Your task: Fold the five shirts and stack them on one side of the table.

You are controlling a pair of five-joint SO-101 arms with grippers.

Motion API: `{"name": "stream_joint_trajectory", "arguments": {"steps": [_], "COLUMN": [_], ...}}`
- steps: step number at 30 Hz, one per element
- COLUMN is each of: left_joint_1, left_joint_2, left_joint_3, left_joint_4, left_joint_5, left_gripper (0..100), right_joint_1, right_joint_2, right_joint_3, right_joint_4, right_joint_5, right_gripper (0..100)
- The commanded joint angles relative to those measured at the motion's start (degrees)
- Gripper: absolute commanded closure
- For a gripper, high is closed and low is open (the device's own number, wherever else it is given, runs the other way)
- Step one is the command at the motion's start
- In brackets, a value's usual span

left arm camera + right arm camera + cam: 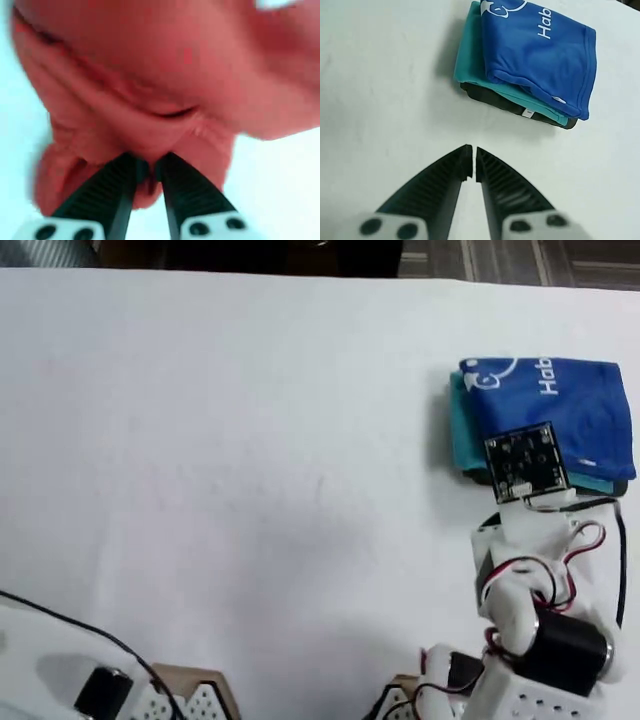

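Observation:
A folded stack lies at the table's right side: a blue shirt on top, a teal shirt under it and a dark shirt at the bottom. My right arm stands just in front of the stack, its wrist camera board over the stack's near edge. My right gripper is shut with nothing in it, over bare table short of the stack. A crumpled red shirt hangs close before the left wrist camera, and my left gripper is shut on a fold of it.
The white table spreads wide to the left of the stack. Both arm bases sit at the front edge, with a black cable at the front left. The table's far edge runs along the top of the high view.

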Motion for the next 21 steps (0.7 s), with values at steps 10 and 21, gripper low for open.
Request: {"name": "stream_joint_trajectory", "arguments": {"steps": [10, 21], "left_joint_1": [22.9, 50.5], "left_joint_2": [-16.2, -41.0], "left_joint_3": [-5.6, 13.3], "left_joint_4": [1.8, 1.8], "left_joint_5": [10.4, 14.8], "left_gripper": [97, 97], "right_joint_1": [-0.4, -0.4], "right_joint_2": [-0.7, -0.7], "right_joint_3": [4.0, 6.4], "right_joint_4": [-4.4, -4.4], "right_joint_5": [-0.1, -0.1], "right_gripper": [97.4, 97.4]}}
